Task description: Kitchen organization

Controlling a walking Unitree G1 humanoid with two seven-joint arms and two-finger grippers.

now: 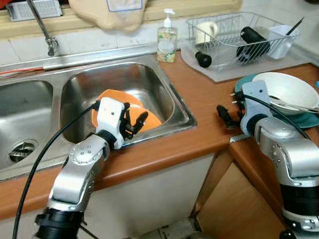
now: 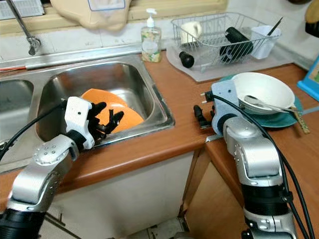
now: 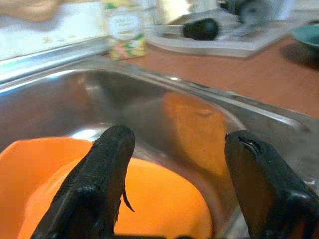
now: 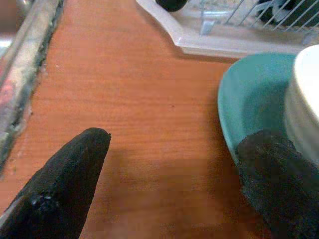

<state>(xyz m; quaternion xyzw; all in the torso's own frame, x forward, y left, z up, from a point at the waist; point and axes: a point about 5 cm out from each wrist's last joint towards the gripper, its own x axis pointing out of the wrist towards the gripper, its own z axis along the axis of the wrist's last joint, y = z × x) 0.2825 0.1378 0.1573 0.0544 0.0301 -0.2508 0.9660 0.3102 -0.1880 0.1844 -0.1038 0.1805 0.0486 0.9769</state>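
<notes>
Fetching the orange plates (image 1: 149,118) from the sink (image 1: 169,94): left gripper (image 1: 133,123) spread just above them, right gripper (image 1: 230,110) spread idle on the counter (image 1: 199,99); next, probably lowering and pinching a rim.

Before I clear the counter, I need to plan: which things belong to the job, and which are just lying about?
In hand: orange plates in the sink, left gripper open over them; white bowl on teal plate beside right gripper.
Lying about: soap bottle, dish rack.
</notes>
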